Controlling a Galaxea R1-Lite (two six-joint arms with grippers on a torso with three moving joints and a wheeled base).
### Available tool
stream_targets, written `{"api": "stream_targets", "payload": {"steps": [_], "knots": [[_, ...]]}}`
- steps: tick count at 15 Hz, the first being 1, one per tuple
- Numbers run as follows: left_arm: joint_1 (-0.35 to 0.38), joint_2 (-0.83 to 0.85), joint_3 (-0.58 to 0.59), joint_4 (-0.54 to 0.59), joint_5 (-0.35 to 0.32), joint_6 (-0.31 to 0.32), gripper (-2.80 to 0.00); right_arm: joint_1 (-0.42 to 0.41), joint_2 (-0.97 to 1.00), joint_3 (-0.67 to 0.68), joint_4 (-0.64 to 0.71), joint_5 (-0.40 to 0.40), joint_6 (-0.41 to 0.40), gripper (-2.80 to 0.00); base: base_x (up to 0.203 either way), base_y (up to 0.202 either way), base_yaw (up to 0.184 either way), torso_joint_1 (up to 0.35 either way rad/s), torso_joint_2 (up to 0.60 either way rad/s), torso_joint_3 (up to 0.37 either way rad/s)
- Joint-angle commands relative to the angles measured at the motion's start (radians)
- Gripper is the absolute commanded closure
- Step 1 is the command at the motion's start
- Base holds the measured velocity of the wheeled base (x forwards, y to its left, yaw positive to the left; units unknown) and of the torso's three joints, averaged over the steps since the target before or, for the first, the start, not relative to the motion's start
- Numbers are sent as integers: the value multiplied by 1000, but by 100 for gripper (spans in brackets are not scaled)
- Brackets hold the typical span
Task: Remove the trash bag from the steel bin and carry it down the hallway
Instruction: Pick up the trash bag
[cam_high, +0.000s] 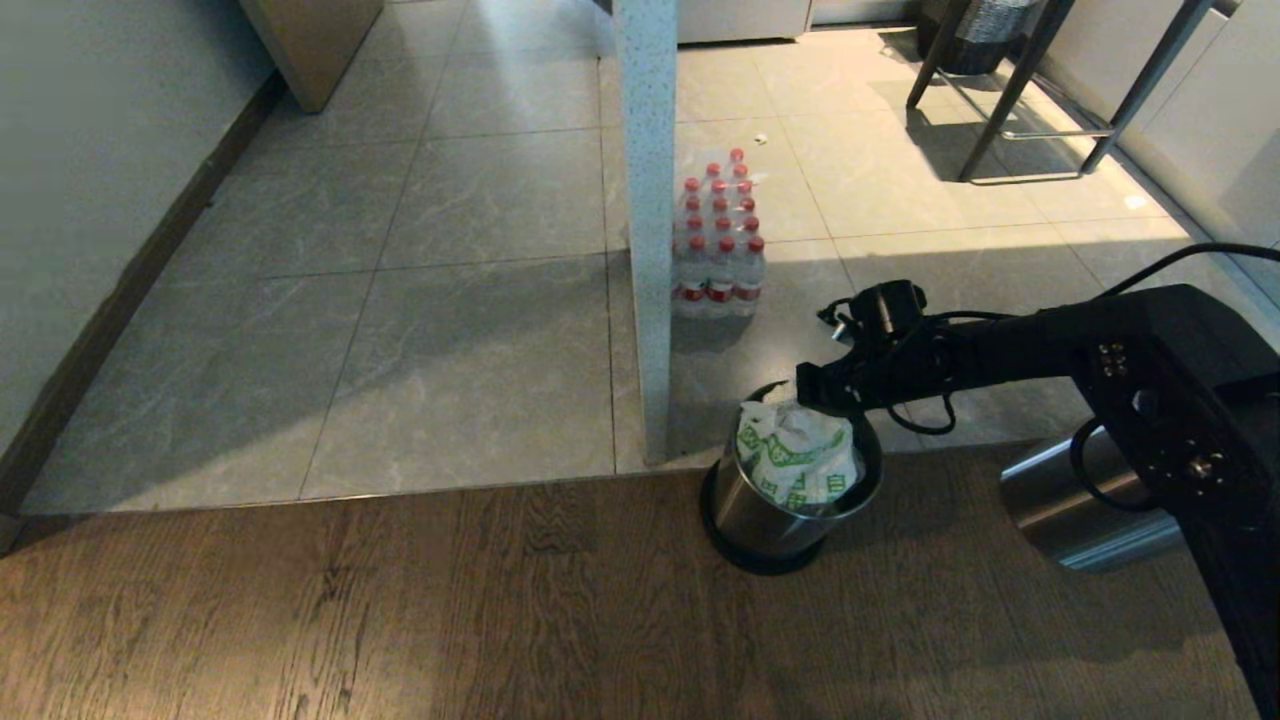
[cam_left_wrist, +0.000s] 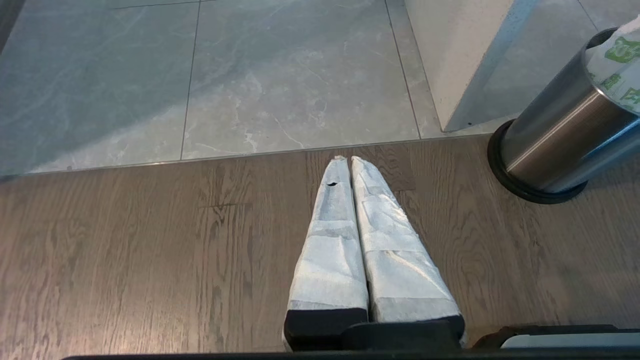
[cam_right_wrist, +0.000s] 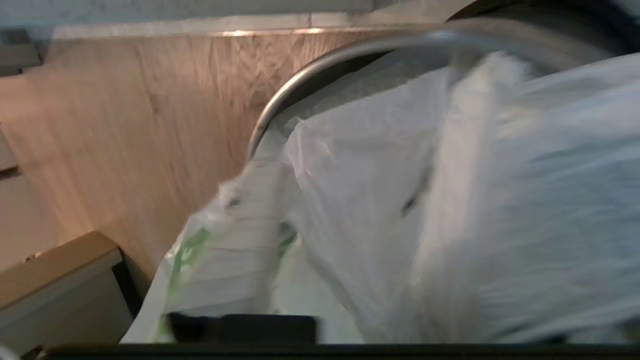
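Right gripper tips buried in the bag at the bin rim, spread impossible to judge. Right wrist view smeared: bag a pale blur, bin rim only a curved streak, fingers lost behind plastic. Second steel cylinder at lower right half masked by the arm. Bin cut off by the left wrist view's right edge.

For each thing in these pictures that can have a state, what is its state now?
trash bag: inside the bin, crumpled, top sticking out.
steel bin: upright, on the wooden floor.
right gripper: at the bag's top, over the bin.
left gripper: shut, empty, above the floor.
pack of bottles: standing, wrapped, beside the pillar.
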Motion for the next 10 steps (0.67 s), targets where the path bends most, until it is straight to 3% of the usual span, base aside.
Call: {"api": "stream_targets", "payload": {"steps": [1, 7, 10], "knots": [[0, -2, 2, 0, 0, 0, 0, 0, -8, 0, 3, -3, 2, 0, 0, 0, 0, 0, 0, 0], [0, -2, 2, 0, 0, 0, 0, -2, -133, 63, 21, -8, -1, 0, 0, 0, 0, 0, 0, 0], [0, -2, 2, 0, 0, 0, 0, -2, -301, 85, 115, -41, -1, 0, 0, 0, 0, 0, 0, 0]]}}
